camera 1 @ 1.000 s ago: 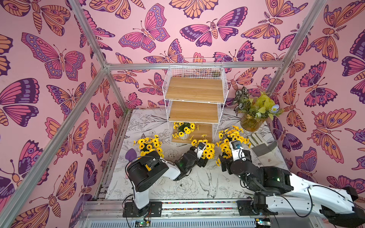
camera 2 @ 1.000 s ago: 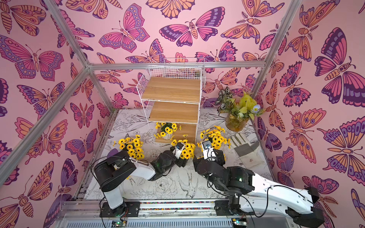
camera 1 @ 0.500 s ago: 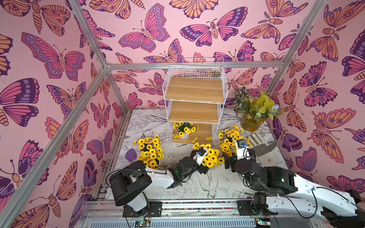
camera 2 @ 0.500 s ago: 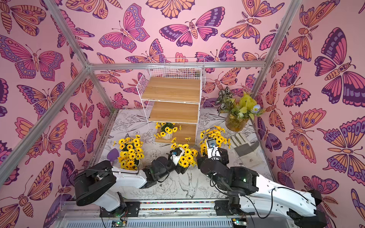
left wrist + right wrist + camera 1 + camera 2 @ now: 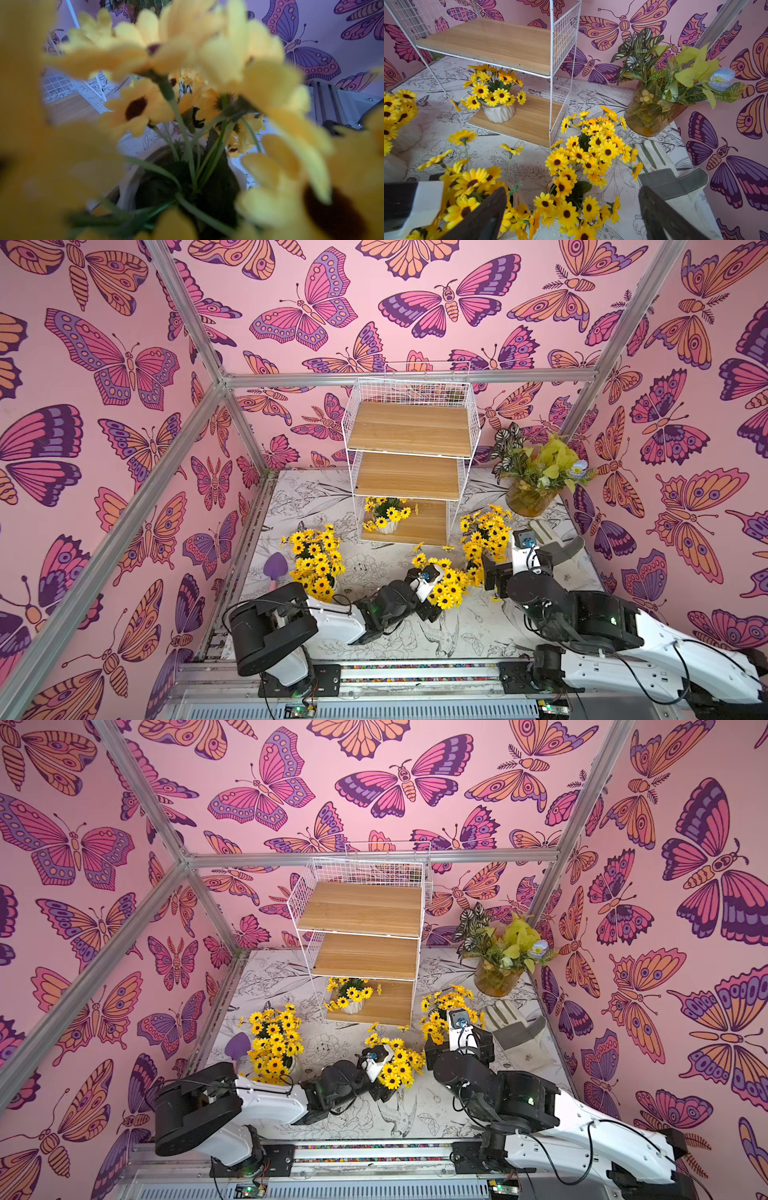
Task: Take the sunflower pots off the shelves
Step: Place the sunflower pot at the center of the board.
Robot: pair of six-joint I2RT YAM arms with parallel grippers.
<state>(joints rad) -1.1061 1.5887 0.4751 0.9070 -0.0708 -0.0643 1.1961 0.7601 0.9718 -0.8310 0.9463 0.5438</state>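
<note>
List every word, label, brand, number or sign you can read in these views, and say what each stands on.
No readable text in any view.
The butterfly walls, table cover, shelves, sunflower pot, amber vase and glove carry only patterns or plain surfaces, no writing.
Any print on the circuit boards at the front rail is too small to read.

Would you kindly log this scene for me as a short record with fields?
shelves: top and middle boards bare
bottom board: one sunflower pot
table: left cluster and right cluster of sunflower pots, amber vase, glove
left gripper: at the centre pot, fingers hidden by blooms
right gripper: open, by the right cluster
</note>
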